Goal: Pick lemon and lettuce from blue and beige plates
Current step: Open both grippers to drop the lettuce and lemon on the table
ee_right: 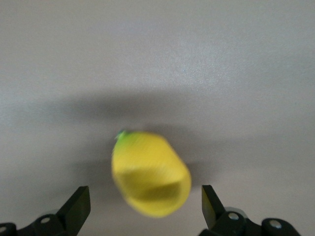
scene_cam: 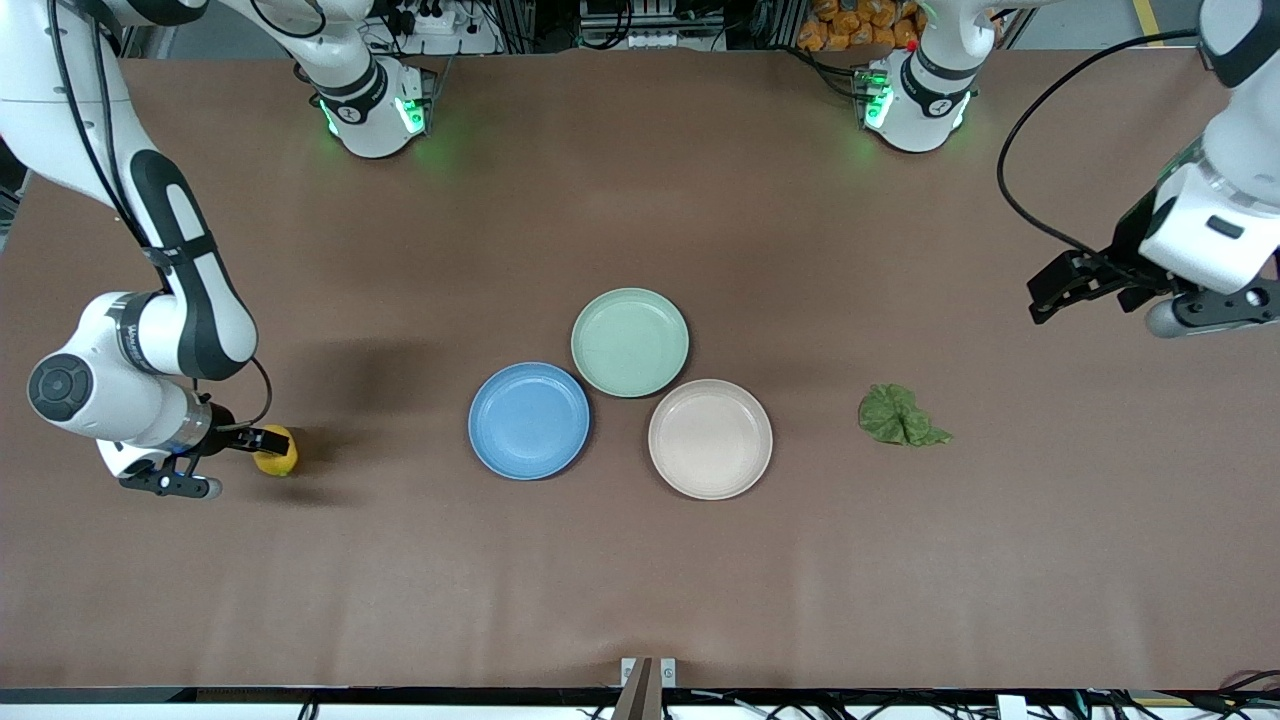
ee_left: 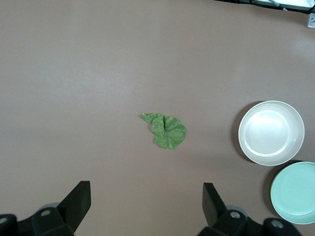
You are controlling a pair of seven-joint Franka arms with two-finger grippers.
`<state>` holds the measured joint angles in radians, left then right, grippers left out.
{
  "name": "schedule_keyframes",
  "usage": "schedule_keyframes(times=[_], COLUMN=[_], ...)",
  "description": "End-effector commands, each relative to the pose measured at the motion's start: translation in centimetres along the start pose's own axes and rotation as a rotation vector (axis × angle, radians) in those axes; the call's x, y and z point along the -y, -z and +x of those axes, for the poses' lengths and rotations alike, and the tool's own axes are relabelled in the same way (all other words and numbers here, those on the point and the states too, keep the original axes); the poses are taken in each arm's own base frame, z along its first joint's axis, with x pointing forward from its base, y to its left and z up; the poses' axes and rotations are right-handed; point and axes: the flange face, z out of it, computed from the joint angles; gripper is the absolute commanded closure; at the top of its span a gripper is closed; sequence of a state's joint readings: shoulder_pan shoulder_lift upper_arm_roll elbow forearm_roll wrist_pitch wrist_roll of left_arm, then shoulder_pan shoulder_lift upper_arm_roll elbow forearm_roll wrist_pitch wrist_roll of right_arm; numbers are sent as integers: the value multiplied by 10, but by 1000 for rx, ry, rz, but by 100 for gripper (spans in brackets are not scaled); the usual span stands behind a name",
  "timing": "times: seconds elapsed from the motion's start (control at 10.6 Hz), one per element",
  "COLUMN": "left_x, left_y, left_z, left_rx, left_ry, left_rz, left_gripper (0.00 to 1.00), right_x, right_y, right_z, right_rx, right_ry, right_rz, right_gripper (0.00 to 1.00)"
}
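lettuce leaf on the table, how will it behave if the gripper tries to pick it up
The lettuce is one thin, wrinkled leaf lying flat on the table, so it probably flops and weighs little. Its folded, ragged edges may tear or slip from the open left gripper.

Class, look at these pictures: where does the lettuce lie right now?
The lettuce lies flat on the bare table, beside the beige plate toward the left arm's end; the open left pincer hovers above the table nearby.

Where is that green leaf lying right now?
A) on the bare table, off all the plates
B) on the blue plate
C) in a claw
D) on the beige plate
A: the lettuce lies flat on the table, beside the beige plate toward the left arm's end, touching no plate.
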<state>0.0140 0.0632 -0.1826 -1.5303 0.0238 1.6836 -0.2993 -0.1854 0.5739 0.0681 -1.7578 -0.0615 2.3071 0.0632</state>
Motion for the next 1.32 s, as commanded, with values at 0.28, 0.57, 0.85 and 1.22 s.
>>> schedule_keyframes(times=[0.28, 0.57, 0.85, 1.22], left_x=[1, 2, 3, 1], left_y=[11, 7, 8, 9], left_z=[-16, -17, -16, -16], left_rx=[1, 8, 5, 4], left_ry=[-34, -76, -72, -73], left_rz=[-19, -16, -17, -18], left_gripper=[0, 0, 0, 0], right_x=[3, 4, 5, 5], right_y=[30, 32, 34, 51], right_z=[-28, -60, -94, -118], right_rx=[21, 44, 25, 15], right_ry=[20, 25, 33, 35], right_rz=[-21, -27, -30, -37], right_gripper=[0, 0, 0, 0])
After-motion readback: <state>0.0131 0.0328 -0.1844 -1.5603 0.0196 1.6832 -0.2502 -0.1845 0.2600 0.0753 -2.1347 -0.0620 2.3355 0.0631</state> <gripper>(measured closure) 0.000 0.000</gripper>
